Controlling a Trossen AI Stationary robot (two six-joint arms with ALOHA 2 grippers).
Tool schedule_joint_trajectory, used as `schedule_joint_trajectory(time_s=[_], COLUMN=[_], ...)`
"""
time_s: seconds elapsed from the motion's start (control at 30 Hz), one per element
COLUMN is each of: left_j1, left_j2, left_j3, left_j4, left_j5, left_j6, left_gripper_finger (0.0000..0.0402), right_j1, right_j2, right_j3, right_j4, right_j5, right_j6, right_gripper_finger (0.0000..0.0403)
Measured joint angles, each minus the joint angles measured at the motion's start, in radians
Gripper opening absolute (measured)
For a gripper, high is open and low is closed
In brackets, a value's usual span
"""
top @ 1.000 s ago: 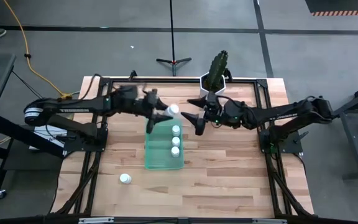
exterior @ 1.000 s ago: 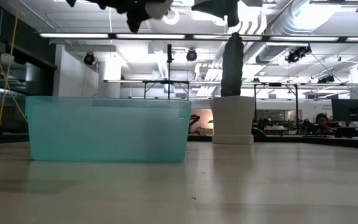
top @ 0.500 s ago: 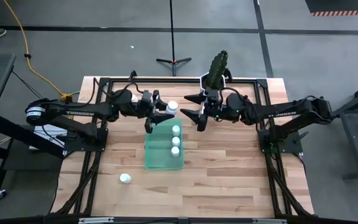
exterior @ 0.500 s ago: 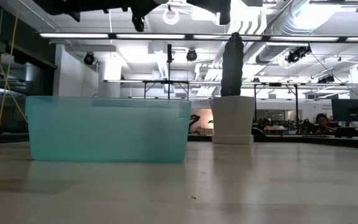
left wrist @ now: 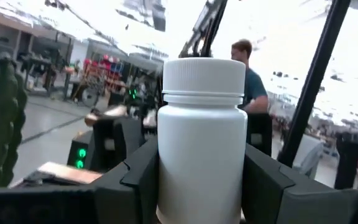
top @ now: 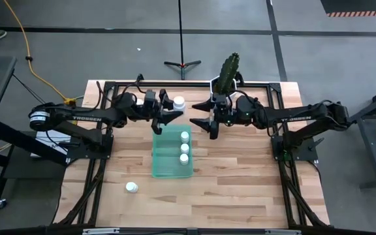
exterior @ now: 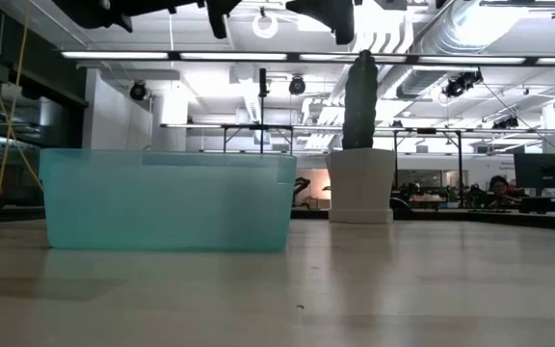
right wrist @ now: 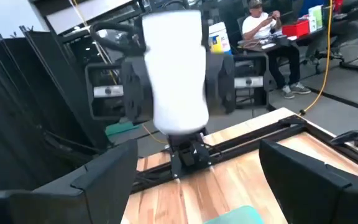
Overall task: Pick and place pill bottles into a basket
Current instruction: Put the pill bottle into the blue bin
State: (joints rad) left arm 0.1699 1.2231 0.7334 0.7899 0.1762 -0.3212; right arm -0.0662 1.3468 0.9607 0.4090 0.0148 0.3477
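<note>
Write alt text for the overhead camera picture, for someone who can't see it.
The left end effector holds a white pill bottle just beyond the far end of the green basket, which holds three bottles. The right end effector waits open beside a cactus pot; one bottle lies on the table.

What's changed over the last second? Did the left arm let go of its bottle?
No. The left gripper still holds the pill bottle and has carried it from over the basket toward the table's far edge. The right gripper, open, turned slightly. The bottles in the basket haven't moved.

Bright overhead strip lights [exterior: 287,55]; glare washes left wrist background; held bottle [right wrist: 176,71] motion-blurred.
</note>
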Motion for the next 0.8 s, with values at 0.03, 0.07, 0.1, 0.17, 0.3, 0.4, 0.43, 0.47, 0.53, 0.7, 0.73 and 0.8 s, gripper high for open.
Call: schedule_joint_trajectory(time_s=[0.03, 0.07, 0.1, 0.17, 0.3, 0.4, 0.43, 0.47, 0.53, 0.7, 0.73, 0.8], left_j1=[0.000, 0.000, 0.000, 0.000, 0.000, -0.016, -0.021, -0.022, -0.033, -0.034, -0.033, -0.033], left_j2=[-0.001, -0.001, 0.000, 0.003, 0.013, 0.025, 0.026, 0.030, 0.041, 0.077, 0.083, 0.092], left_j3=[0.000, 0.000, 0.000, 0.000, 0.000, 0.001, 0.001, 0.001, 0.002, 0.001, 0.001, 0.001], left_j4=[0.006, 0.005, 0.003, 0.002, -0.006, -0.007, -0.011, -0.008, 0.004, 0.037, 0.046, 0.065], left_j5=[-0.014, -0.030, -0.037, -0.046, -0.030, -0.027, -0.028, -0.029, -0.029, -0.049, -0.049, -0.058], left_j6=[-0.004, -0.010, -0.022, -0.028, -0.029, -0.028, -0.027, -0.023, -0.024, -0.024, -0.024, -0.024], left_gripper_finger=[0.0202, 0.0202, 0.0202, 0.0202, 0.0202, 0.0202, 0.0202, 0.0202, 0.0202, 0.0202, 0.0202, 0.0202], right_j1=[0.000, 0.000, 0.000, 0.000, -0.012, -0.034, -0.041, -0.047, -0.058, -0.061, -0.061, -0.061], right_j2=[0.000, 0.000, 0.000, 0.000, 0.000, 0.000, 0.000, 0.000, 0.000, 0.000, 0.000, 0.000], right_j3=[0.000, 0.000, 0.000, 0.000, 0.000, 0.000, 0.000, 0.000, 0.000, 0.000, 0.000, 0.000], right_j4=[-0.003, -0.003, -0.004, -0.004, 0.020, 0.072, 0.086, 0.094, 0.095, 0.098, 0.097, 0.097], right_j5=[-0.004, -0.007, -0.008, -0.010, -0.005, -0.009, -0.010, -0.010, -0.015, -0.032, -0.038, -0.052], right_j6=[0.000, 0.000, 0.000, -0.007, -0.011, 0.022, 0.037, 0.043, 0.046, 0.055, 0.055, 0.055], right_gripper_finger=[0.0326, 0.0326, 0.0326, 0.0326, 0.0326, 0.0326, 0.0326, 0.0326, 0.0326, 0.0326, 0.0326, 0.0326])
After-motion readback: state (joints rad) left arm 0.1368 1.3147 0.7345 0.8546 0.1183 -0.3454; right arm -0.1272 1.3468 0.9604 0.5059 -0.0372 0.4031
